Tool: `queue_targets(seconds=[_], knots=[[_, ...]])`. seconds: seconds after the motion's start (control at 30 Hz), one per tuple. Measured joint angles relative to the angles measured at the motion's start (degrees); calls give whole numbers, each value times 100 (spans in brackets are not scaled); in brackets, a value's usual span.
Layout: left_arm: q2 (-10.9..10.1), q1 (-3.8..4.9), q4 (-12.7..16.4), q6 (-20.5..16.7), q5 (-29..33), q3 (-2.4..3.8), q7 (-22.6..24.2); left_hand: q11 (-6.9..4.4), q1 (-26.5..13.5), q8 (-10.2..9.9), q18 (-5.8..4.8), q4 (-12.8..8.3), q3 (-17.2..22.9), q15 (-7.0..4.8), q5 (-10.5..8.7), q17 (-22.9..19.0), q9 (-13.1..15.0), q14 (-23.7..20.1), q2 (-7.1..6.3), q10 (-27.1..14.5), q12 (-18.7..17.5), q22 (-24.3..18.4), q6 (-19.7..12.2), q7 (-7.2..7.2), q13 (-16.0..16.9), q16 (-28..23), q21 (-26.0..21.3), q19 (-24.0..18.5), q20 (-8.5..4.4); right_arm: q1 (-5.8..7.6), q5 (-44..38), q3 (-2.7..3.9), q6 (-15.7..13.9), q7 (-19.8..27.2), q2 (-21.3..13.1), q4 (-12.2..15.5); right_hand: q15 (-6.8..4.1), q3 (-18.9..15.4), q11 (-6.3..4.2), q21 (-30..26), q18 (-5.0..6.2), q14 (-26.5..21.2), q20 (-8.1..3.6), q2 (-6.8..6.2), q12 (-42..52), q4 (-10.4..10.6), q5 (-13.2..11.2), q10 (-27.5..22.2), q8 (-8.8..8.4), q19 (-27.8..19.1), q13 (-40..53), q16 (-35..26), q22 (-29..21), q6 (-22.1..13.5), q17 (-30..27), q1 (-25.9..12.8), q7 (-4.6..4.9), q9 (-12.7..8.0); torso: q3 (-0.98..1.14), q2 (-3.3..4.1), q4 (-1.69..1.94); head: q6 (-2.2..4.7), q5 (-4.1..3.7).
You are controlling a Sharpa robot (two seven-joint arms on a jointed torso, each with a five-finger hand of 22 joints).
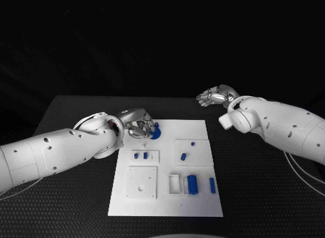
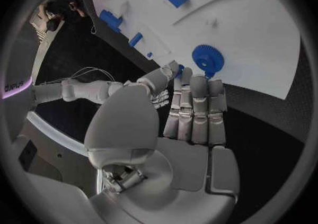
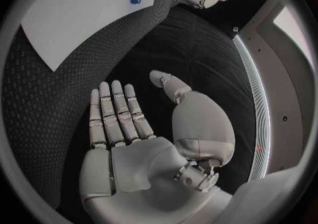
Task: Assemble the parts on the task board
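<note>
A flat white rectangular task board [image 1: 198, 201] is seen lying in the middle of the black textured worktop [image 1: 76, 208], its long side running from near to far. At the board's far left corner a round blue toothed gear [image 1: 157, 133] is seen, and the silver left hand [image 1: 137, 124] is held just beside it, over the board's far left edge; in the left wrist view the fingers [image 2: 199, 110] are laid straight and close together, their tips close to the gear [image 2: 206, 59], with a small blue piece held between thumb and fingertip. Whether the tips touch the gear cannot be told. Small blue pegs [image 1: 140, 155] are seen standing on a raised white oblong plate at the board's left middle, and further small blue pieces [image 1: 183, 157] on a plate to the right of it. At the near right, a blue cylinder [image 1: 193, 184] and a slim blue bar [image 1: 212, 185] are laid side by side. The silver right hand [image 1: 216, 96] is held well apart from the board, above the worktop's far right; in the right wrist view its fingers [image 3: 116, 113] are stretched out flat and nothing is held.
</note>
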Motion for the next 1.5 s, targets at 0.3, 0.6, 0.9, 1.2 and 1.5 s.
queue_targets(seconds=[0.3,0.6,0.9,1.2,1.5], knots=[[-227,6,93,224,85,-6,-49,-13,0,23,-4,0,-1,9,0,0,-6,8,-1,14,-1,-1,-4,-3,-7,0,0,0,0,0,0,1,1,-2,-4,3,0,0,0,0,0,0,0,0,0,0,0,0,0,0,0,0,4,0,0,0,0,0,-7,-1,12,-7,-4],[-334,0,75,327,74,-85,-58,-20,-8,23,-11,-10,7,-8,-4,0,-6,33,-9,20,-18,-1,-10,-3,-7,0,0,0,0,0,0,1,3,-3,-6,2,0,0,0,0,0,0,0,0,0,0,0,0,0,0,0,0,3,0,-5,0,0,0,-10,1,8,-20,36],[-250,-104,-47,354,-22,-156,-54,-20,-21,15,-16,-10,34,-1,-6,1,-4,40,-27,20,-27,-2,20,-2,-2,22,0,0,1,0,0,0,6,-3,6,0,0,0,0,-22,0,0,0,0,0,0,0,0,0,0,0,0,9,0,-5,0,0,0,-7,5,2,-35,36],[-206,-117,-113,402,-85,-160,-52,-20,-63,17,-42,-10,34,0,-6,1,-3,41,-27,20,-27,-2,20,-1,-2,22,0,0,1,-1,0,0,7,-3,8,-4,0,0,0,-22,0,0,0,0,0,0,0,0,0,0,0,0,8,0,-5,0,0,1,1,5,-4,-48,25],[-150,-157,-180,446,-138,-180,-55,-20,-54,34,-43,-10,34,9,-27,1,-3,50,-19,20,-27,-3,18,-2,-3,22,0,0,1,-1,0,2,8,-2,11,-4,0,0,0,-22,0,0,0,0,0,0,0,0,0,0,0,0,8,0,-10,0,0,1,1,3,-3,-51,21]])
